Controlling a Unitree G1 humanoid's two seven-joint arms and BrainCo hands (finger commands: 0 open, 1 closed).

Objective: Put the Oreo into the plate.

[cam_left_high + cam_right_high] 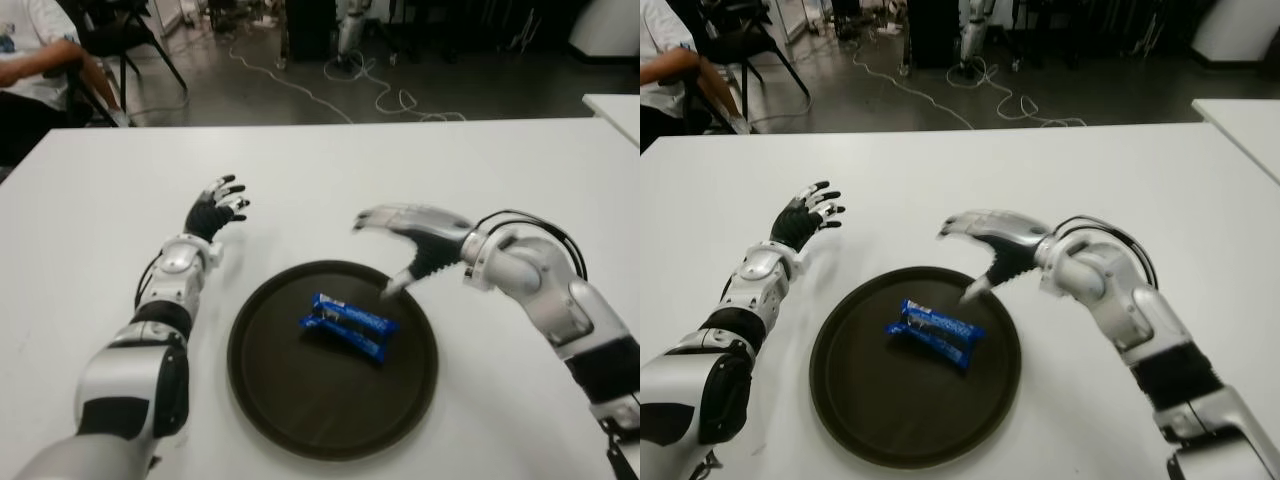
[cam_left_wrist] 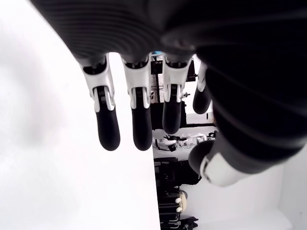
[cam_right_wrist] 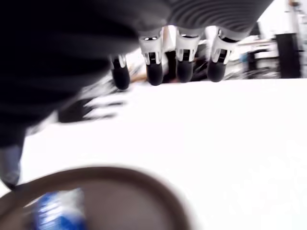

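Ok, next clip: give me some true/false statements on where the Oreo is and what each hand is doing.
1. The Oreo packs lie inside the dark plate. True.
2. The right hand grips the Oreo. False: its fingers are open and empty, above the plate's far rim.
3. The left hand shows left of the plate, fingers spread, holding nothing. True.
4. The plate holds two packs. True.
5. A person sits at the table's far left corner. True.
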